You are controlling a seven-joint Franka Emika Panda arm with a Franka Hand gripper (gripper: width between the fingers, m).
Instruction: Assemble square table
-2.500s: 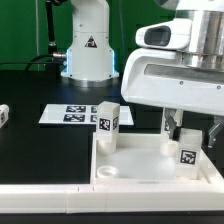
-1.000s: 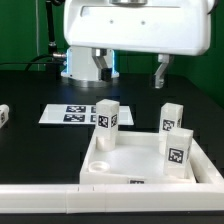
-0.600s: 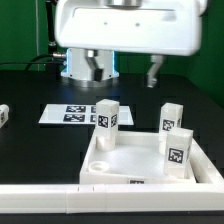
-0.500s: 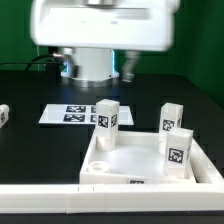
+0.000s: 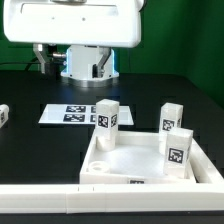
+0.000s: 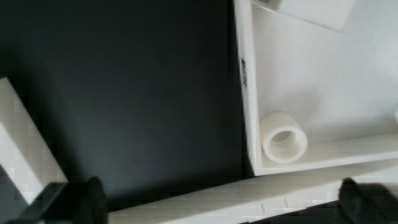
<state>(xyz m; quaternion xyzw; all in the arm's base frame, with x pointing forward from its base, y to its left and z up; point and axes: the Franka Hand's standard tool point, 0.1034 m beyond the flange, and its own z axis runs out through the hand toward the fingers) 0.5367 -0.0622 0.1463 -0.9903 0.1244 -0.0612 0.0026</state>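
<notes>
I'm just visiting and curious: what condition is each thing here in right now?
Tabletop: flat on the table, rim up.
Three legs: upright at its corners.
Fourth leg: loose, far at the exterior view's left.
Pincer: open, empty.
Marker board: lying flat.

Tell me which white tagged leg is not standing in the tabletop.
The leg at the exterior view's left edge, alone on the black table. The other three legs stand upright in the tabletop corners.
</notes>
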